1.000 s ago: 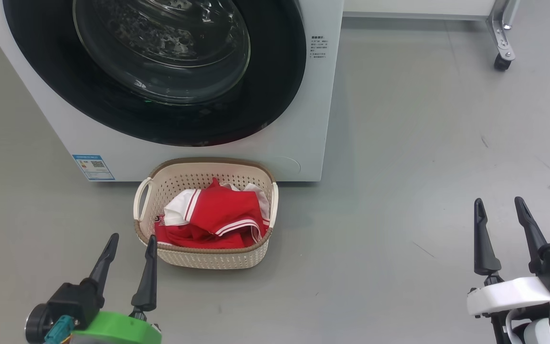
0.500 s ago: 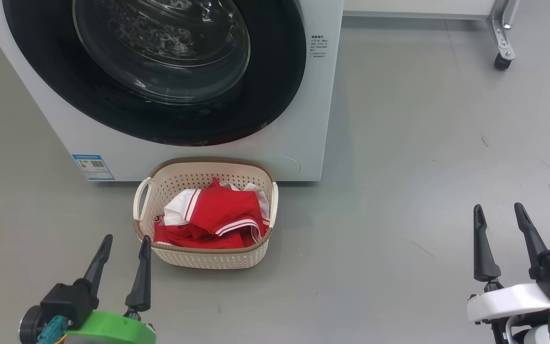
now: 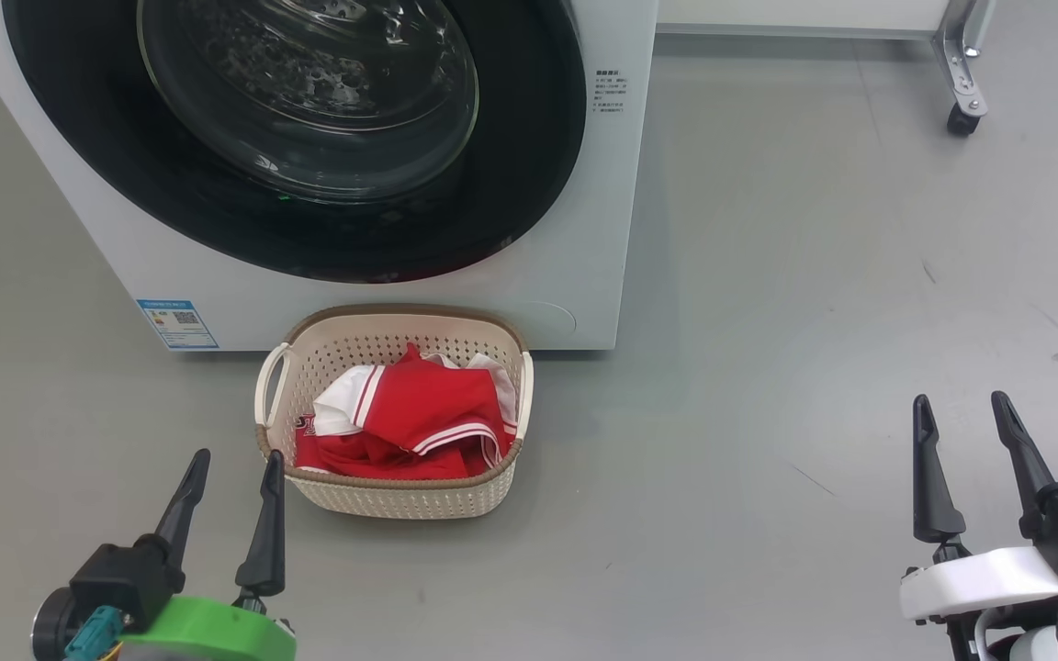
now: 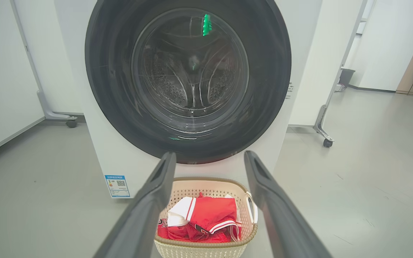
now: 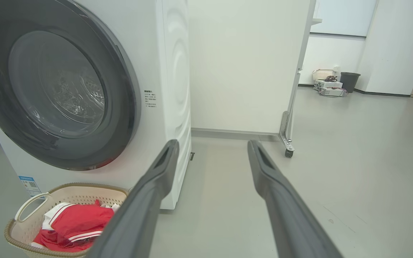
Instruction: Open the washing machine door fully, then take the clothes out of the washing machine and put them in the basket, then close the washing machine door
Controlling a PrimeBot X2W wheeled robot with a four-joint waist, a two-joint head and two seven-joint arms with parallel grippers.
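The washing machine door [image 3: 309,138] sits shut at twelve o'clock; the clothes [image 3: 410,418] lie in the basket [image 3: 400,496] just below it; left gripper [image 3: 238,454] at seven and right gripper [image 3: 959,397] at five hang spread and empty, likely because nothing remains to carry.

Lab-like test room: wheeled white partitions [image 5: 242,64], bare grey floor [image 5: 353,161]

White wheeled partition [image 5: 242,64] stood on the grey floor [image 3: 814,275], plus a dark bin [image 5: 350,81] and some clutter [image 5: 328,89] back by the wall.
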